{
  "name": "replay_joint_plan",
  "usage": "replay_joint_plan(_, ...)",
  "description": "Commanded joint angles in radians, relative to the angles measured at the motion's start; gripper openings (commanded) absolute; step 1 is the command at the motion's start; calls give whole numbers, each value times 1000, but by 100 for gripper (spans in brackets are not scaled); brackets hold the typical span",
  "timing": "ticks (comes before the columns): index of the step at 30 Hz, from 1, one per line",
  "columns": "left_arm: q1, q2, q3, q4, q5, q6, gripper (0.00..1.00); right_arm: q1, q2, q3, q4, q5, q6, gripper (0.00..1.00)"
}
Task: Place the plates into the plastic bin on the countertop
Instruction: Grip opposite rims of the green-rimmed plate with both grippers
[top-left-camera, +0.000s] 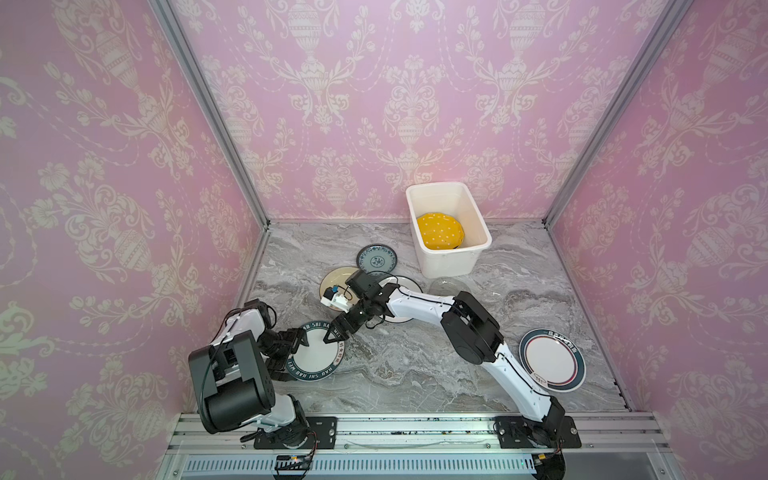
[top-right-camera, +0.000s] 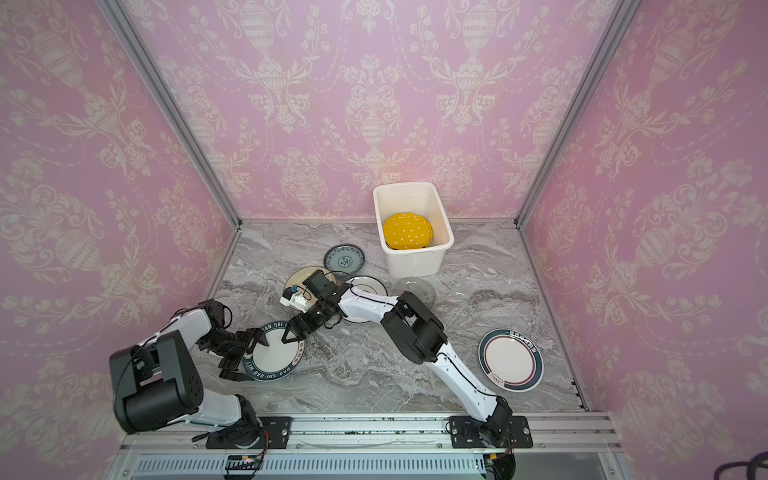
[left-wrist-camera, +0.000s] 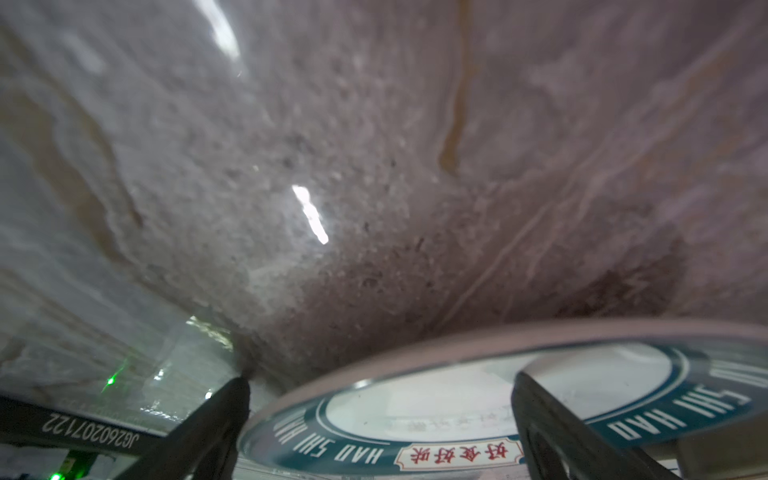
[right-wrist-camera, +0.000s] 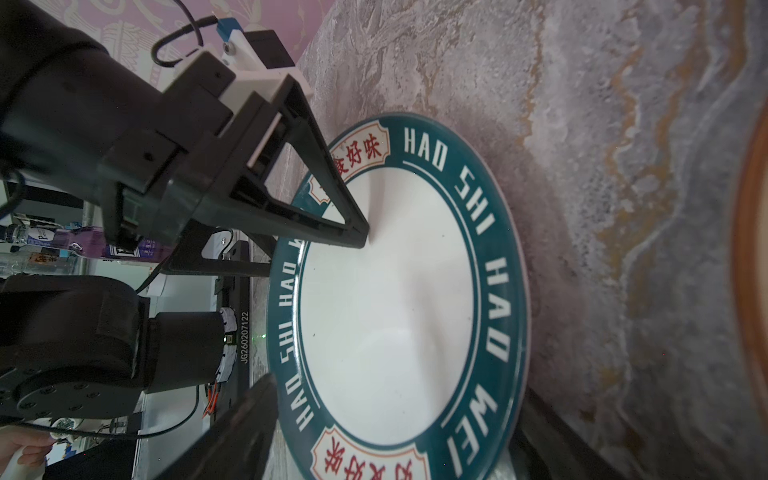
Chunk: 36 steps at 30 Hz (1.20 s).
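while the grey countertop (top-left-camera: 415, 374) fills the lower middle, the white plastic bin (top-left-camera: 449, 262) stands upper right of centre holding a yellow dotted plate (top-left-camera: 440, 230); lower left, a lettered-rim plate (top-left-camera: 316, 357) lies flat, left gripper (top-left-camera: 299, 361) and right gripper (top-left-camera: 332, 332) at its rim, jaws spread.

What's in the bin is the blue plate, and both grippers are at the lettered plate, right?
Wrong on the plate. Both top views show the yellow dotted plate in the bin; the blue plate lies on the countertop beside it. The left gripper and right gripper are indeed at the lettered plate.
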Motion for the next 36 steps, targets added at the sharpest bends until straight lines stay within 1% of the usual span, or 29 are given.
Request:
replay_joint_plan(1,4,21,-21,48,59,22,99,5,30,10,7,-39,-5,81)
replay_joint_plan(6,5,27,-26,63,74,28,99,2,25,4,23,-51,-2,73)
replay_joint_plan(8,4,27,-25,65,75,30,99,3,29,9,25,-54,1,68)
replay_joint_plan(12,5,29,-21,67,79,38,99,3,34,14,29,-58,7,49)
replay_joint_plan(22,5,41,-23,70,104,44,99,3,30,31,25,-61,7,44)
replay_joint_plan(25,5,41,-23,65,109,50,99,3,31,34,23,-62,6,37)
replay_joint_plan(27,6,39,-22,62,110,51,99,4,32,36,23,-62,8,34)
replay_joint_plan(29,4,39,-21,60,111,56,99,4,34,39,23,-64,10,28)
replay_joint_plan(31,4,39,-19,57,113,58,99,3,34,39,26,-62,11,24)
replay_joint_plan(34,4,38,-19,56,115,61,99,3,35,39,27,-63,15,14)
replay_joint_plan(36,4,36,-22,56,117,61,99,4,35,39,28,-61,16,11)
